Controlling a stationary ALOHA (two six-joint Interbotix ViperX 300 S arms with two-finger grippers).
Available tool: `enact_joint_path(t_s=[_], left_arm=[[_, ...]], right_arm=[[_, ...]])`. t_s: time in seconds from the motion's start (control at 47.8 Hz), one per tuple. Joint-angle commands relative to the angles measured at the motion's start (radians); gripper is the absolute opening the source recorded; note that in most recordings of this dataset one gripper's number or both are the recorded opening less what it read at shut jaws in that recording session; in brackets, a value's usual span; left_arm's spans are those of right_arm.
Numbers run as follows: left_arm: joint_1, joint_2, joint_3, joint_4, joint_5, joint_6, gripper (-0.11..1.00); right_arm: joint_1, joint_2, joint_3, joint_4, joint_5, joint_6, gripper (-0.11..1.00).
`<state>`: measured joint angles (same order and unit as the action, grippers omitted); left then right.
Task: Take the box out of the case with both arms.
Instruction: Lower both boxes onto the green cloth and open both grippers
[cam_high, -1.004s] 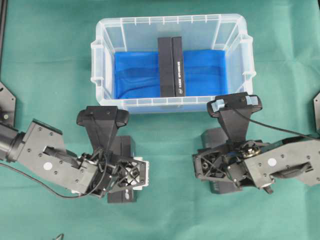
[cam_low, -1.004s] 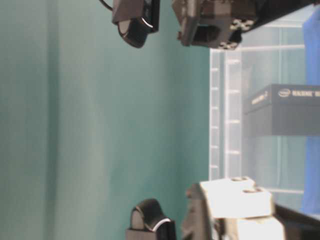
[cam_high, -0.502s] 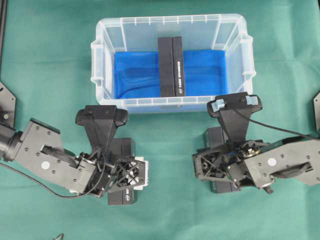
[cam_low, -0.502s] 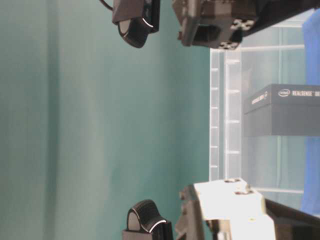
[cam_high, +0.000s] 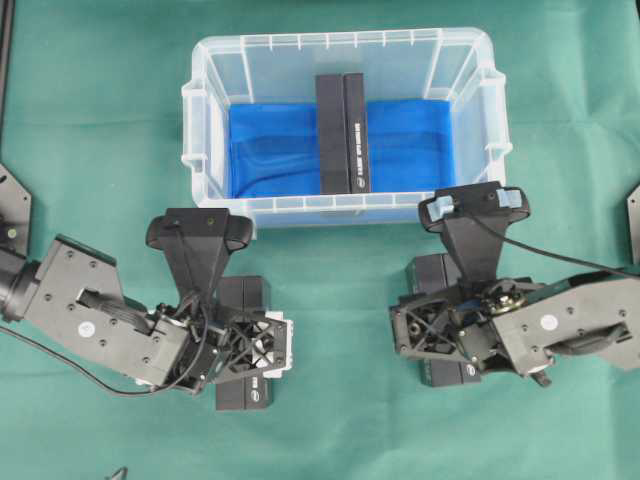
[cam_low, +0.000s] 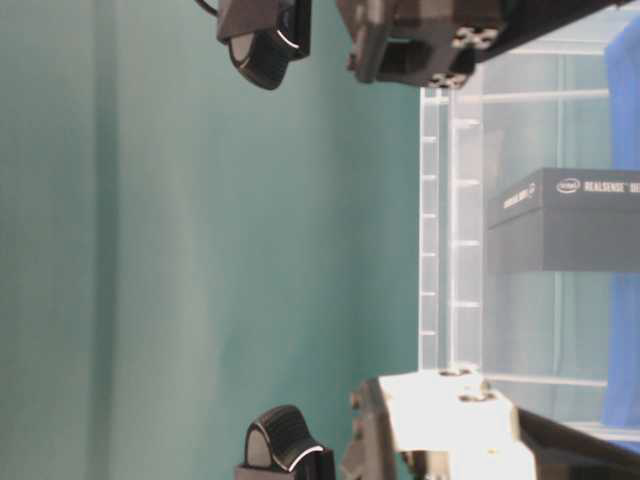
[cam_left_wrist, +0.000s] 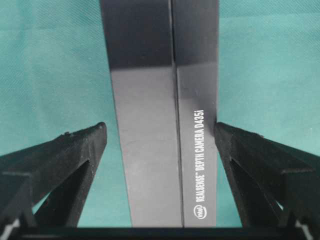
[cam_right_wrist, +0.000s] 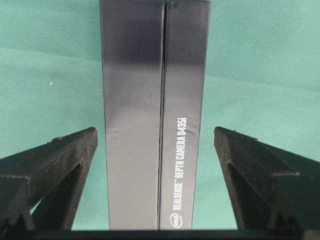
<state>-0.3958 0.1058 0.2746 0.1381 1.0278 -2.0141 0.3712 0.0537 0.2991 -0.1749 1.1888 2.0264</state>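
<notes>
The clear case (cam_high: 345, 37) stands at the back on the green cloth, with a blue sheet on its bottom. One black box (cam_high: 343, 130) stands upright across its middle, seen through the wall in the table-level view as the box (cam_low: 560, 230). My left gripper (cam_left_wrist: 159, 127) is open astride a second black box (cam_left_wrist: 150, 100) on the cloth. There is a gap at its left finger, and its right finger is at the box's edge. My right gripper (cam_right_wrist: 155, 131) is open over a third black box (cam_right_wrist: 135, 75), with gaps on both sides.
Both arms sit in front of the case's near wall (cam_high: 340, 208), the left arm (cam_high: 110, 325) and the right arm (cam_high: 540, 330). The two boxes on the cloth, the left one (cam_high: 245, 392) and the right one (cam_high: 432, 272), lie mostly hidden under the wrists.
The left jaws have opened a little wider and the left wrist has shifted slightly. The right arm has edged a little to the right. The left box on the cloth has slid slightly toward the front; the box in the case has not moved.
</notes>
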Motion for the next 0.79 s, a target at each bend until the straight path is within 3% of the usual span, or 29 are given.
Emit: enact_joint_path(t_s=[0.0, 0.439, 0.774], left_arm=[[-0.003, -0.038, -0.028, 0.0, 0.012, -0.002, 0.92], [-0.003, -0.074, -0.112, 0.002, 0.135, 0.011, 0.92], [-0.003, -0.143, -0.189, 0.009, 0.265, 0.009, 0.92]], right_arm=[[0.003, -0.034, -0.015, -0.003, 0.006, 0.0, 0.92], [0.003, -0.064, -0.08, -0.003, 0.078, -0.014, 0.92], [0.002, -0.091, -0.186, -0.003, 0.207, -0.084, 0.92]])
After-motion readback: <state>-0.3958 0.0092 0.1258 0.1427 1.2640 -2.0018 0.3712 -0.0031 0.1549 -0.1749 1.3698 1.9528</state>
